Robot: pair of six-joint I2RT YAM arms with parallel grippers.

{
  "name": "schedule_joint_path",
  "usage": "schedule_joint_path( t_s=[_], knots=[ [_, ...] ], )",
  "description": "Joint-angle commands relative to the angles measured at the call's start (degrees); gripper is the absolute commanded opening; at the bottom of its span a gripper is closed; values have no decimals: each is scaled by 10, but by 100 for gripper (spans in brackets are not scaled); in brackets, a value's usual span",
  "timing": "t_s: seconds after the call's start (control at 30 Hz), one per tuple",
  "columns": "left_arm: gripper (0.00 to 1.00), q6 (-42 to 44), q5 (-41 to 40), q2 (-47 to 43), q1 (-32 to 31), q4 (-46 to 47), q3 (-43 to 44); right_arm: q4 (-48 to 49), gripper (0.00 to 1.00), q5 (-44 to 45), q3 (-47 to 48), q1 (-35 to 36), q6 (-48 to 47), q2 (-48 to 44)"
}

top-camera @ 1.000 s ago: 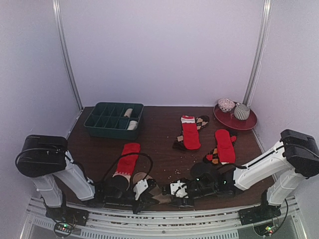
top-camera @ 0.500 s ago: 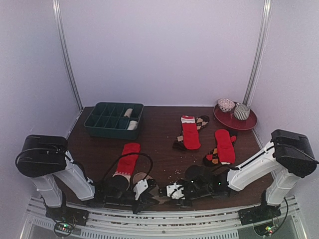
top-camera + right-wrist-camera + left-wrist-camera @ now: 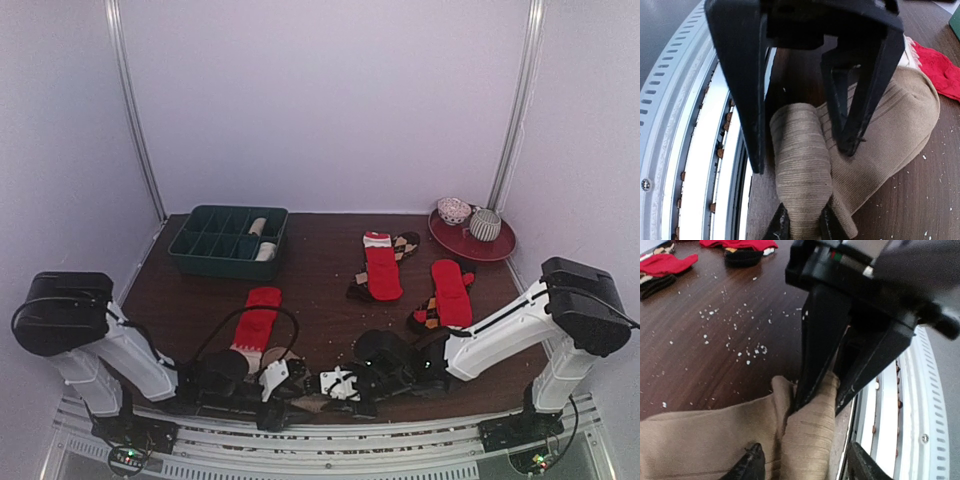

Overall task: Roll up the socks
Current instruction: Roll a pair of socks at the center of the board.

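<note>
A tan sock (image 3: 700, 440) lies at the table's front edge, its near end wound into a tight roll (image 3: 802, 165). My right gripper (image 3: 802, 226) is shut on one end of that roll. My left gripper (image 3: 805, 466) is open, its fingers (image 3: 747, 100) standing apart on either side of the roll without pinching it. In the top view both grippers meet low at the front, left gripper (image 3: 283, 378) and right gripper (image 3: 335, 383). A red sock with a cream end (image 3: 258, 322) lies just behind them. Two more red socks (image 3: 382, 268) (image 3: 450, 293) rest on brown diamond-patterned ones.
A dark green compartment tray (image 3: 226, 268) stands at the back left with rolled socks inside. A red plate (image 3: 500, 246) holding a patterned bowl and a striped cup sits at the back right. The white perforated rail (image 3: 705, 165) runs right beside the roll. Pale crumbs (image 3: 740, 350) dot the dark wood.
My left gripper has opened and let go of the tan roll. My right gripper has slid left and closed on the roll's other end.
</note>
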Motion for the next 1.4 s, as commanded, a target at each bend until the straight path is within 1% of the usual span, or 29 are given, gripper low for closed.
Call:
schedule_joint_path(
  t_s=[0.0, 0.03, 0.1, 0.13, 0.17, 0.2, 0.23, 0.27, 0.3, 0.33, 0.37, 0.6, 0.77, 0.93, 1.07, 1.17, 1.27, 1.37],
  knots=[
    [59, 2, -45, -118, 0, -79, -20, -65, 11, 1, -2, 7, 15, 4],
    [60, 2, -59, -157, 1, -104, -22, -69, 11, 6, -5, 7, 17, 2],
    [59, 1, -92, -207, 1, -151, -20, -72, 11, 13, -10, 7, 20, -1],
    [57, 1, -110, -227, 1, -172, -19, -71, 11, 15, -13, 8, 22, -3],
    [48, 0, -122, -239, 5, -188, -17, -69, 11, 17, -17, 8, 23, -6],
    [36, -2, -129, -244, 13, -207, -15, -68, 11, 21, -18, 8, 24, -9],
    [24, -5, -127, -242, 27, -216, -13, -67, 11, 24, -20, 9, 26, -10],
    [14, -10, -121, -232, 42, -219, -12, -68, 11, 29, -21, 11, 26, -11],
    [7, -15, -111, -219, 57, -216, -12, -69, 11, 33, -20, 12, 27, -12],
    [3, -21, -101, -204, 69, -210, -11, -69, 11, 37, -20, 13, 29, -13],
    [0, -24, -94, -186, 75, -203, -9, -69, 11, 41, -20, 13, 30, -13],
    [0, -27, -75, -80, 76, -198, 44, -75, 11, 57, -20, 19, 31, -8],
    [0, -2, -67, -12, 80, -201, 89, -86, 11, 72, -28, 24, 22, -28],
    [0, 41, -20, 67, 104, -184, 145, -131, 11, 91, -8, 32, 3, -42],
    [0, 67, 1, 101, 123, -180, 166, -181, 11, 91, 34, 30, -8, -19],
    [0, 76, 6, 113, 134, -180, 165, -229, 11, 63, 78, 18, -3, 22],
    [0, 76, 9, 128, 137, -171, 162, -272, 11, 21, 112, -3, 42, 66],
    [0, 76, 21, 139, 137, -151, 154, -290, 11, -37, 130, -26, 87, 102]
  ],
)
